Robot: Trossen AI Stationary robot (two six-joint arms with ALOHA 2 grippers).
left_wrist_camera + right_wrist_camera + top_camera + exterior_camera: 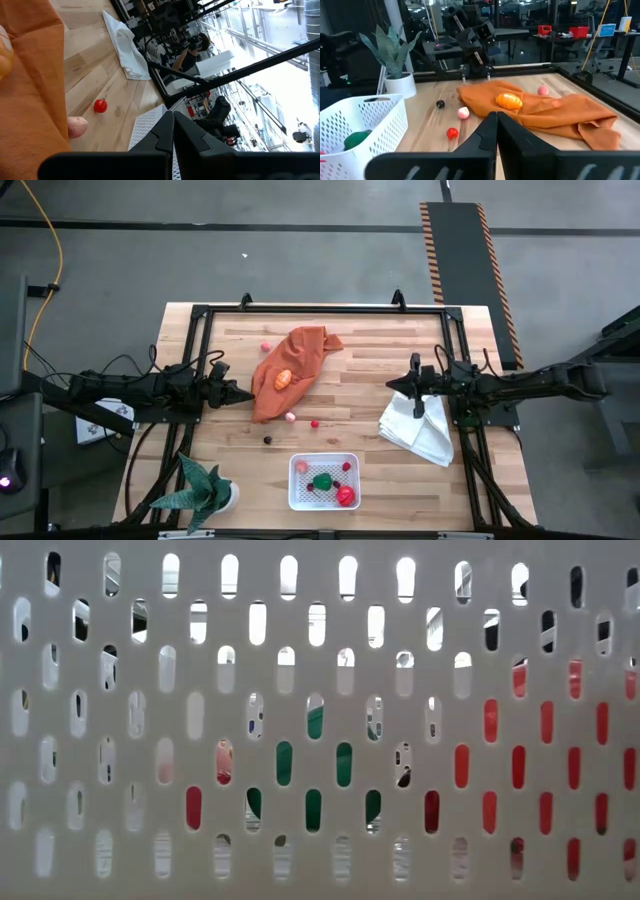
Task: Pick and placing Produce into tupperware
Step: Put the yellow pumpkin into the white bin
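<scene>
Tub (323, 481) at the table's near edge holds green and red pieces; loose produce (314, 423) lies beside the orange cloth (290, 370). Left gripper (243, 395) and right gripper (393, 386) wait, jaws together. Cloth folds could snag a grasp.

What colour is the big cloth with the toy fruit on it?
Orange cloth; the high view shows it best.

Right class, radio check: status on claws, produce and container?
Left claw shut, empty, beside orange cloth. Right claw shut, empty, over white cloth. Container partly filled. Orange piece on cloth.
</scene>
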